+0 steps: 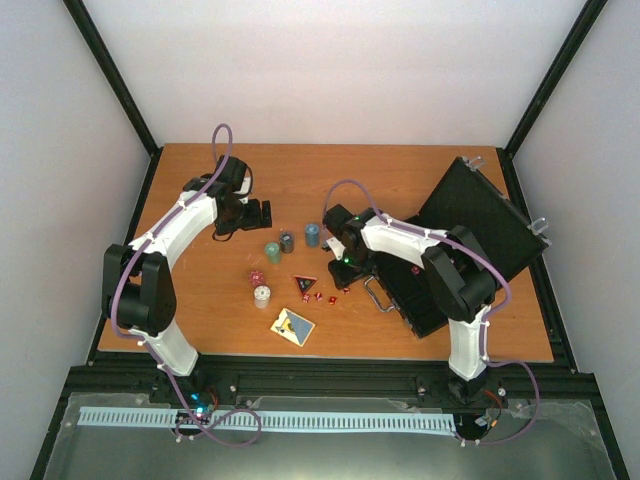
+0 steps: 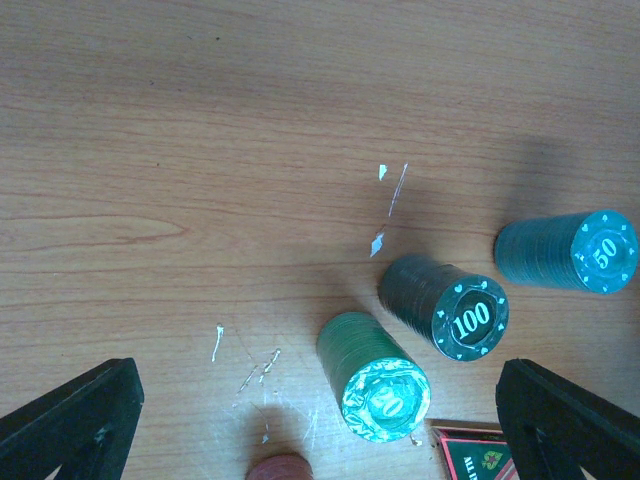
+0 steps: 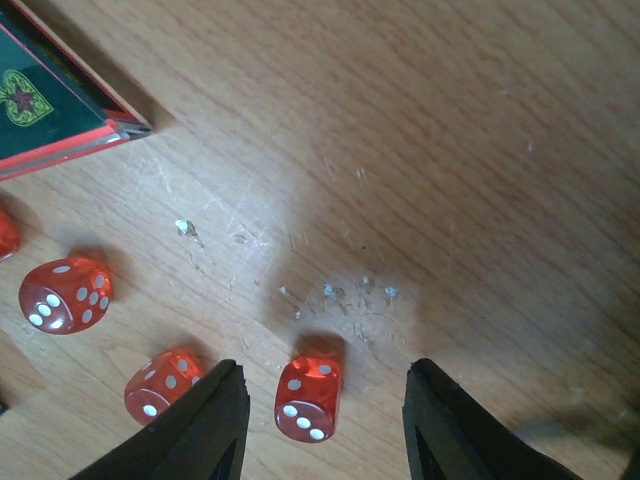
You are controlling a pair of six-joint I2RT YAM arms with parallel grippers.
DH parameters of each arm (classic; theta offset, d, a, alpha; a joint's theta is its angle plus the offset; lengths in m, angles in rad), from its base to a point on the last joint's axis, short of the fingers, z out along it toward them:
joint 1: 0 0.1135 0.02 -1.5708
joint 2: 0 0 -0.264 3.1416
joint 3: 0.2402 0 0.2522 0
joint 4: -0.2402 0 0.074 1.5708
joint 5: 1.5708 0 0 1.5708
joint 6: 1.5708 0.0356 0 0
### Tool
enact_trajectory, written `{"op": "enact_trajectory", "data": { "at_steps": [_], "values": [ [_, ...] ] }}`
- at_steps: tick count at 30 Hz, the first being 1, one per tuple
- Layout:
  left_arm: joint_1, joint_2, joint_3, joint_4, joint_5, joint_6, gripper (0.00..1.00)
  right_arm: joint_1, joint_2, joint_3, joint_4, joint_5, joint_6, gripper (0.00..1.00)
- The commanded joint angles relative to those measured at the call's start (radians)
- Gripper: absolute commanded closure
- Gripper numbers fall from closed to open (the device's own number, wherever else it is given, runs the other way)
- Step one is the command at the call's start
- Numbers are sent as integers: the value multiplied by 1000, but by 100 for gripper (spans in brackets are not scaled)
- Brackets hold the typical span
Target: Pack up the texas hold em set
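The black briefcase [image 1: 482, 222] of the texas hold em set lies open at the right, its metal handle [image 1: 378, 293] toward the middle. My right gripper [image 3: 325, 420] stands open low over the wood, a red die [image 3: 308, 397] between its fingers with gaps on both sides. Three more dice [image 3: 163, 384] [image 3: 65, 294] lie to its left, near the card deck box [image 3: 50, 100]. My left gripper [image 2: 320, 425] is wide open above a green chip stack [image 2: 373, 378]. Beyond that stack are a black 100 stack [image 2: 445, 305] and a blue 50 stack [image 2: 570, 250].
A white chip stack [image 1: 262, 296] and a light card [image 1: 293, 326] sit nearer the front edge. A reddish stack [image 2: 280, 468] shows at the bottom of the left wrist view. The raised case lid [image 1: 500, 215] leans at the table's right side.
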Motion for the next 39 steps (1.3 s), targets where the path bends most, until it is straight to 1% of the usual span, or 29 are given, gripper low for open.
{"op": "enact_trajectory", "data": {
  "at_steps": [1, 3, 10, 14, 18, 20, 24, 32, 35, 39],
  "values": [
    [-2, -26, 5, 12, 0, 11, 0, 21, 26, 6, 0, -6, -28, 57],
    [-2, -21, 6, 12, 0, 10, 0, 23, 31, 6, 0, -3, -27, 57],
    [-2, -14, 6, 14, 2, 11, 0, 26, 41, 1, -1, 1, -25, 64],
    [-2, -12, 7, 13, 2, 10, 0, 25, 43, 2, -2, 14, -23, 75],
    [-2, -12, 7, 14, -1, 12, 0, 25, 40, 7, -7, 33, -21, 83],
    [-2, -11, 7, 14, -2, 10, 0, 25, 33, 13, -15, 48, -22, 85],
    [-2, -11, 10, 14, 1, 11, 0, 25, 0, 49, -51, 84, -34, 86],
    [-2, -8, 8, 14, 9, 9, 0, -6, -127, 151, -170, 136, -42, 86],
    [-2, -7, 7, 17, 13, 8, 0, -58, -172, 123, -182, 178, -48, 85],
    [-2, -9, 1, 20, 22, 5, 0, -191, -210, 51, -154, 201, -69, 86]
  ]
}}
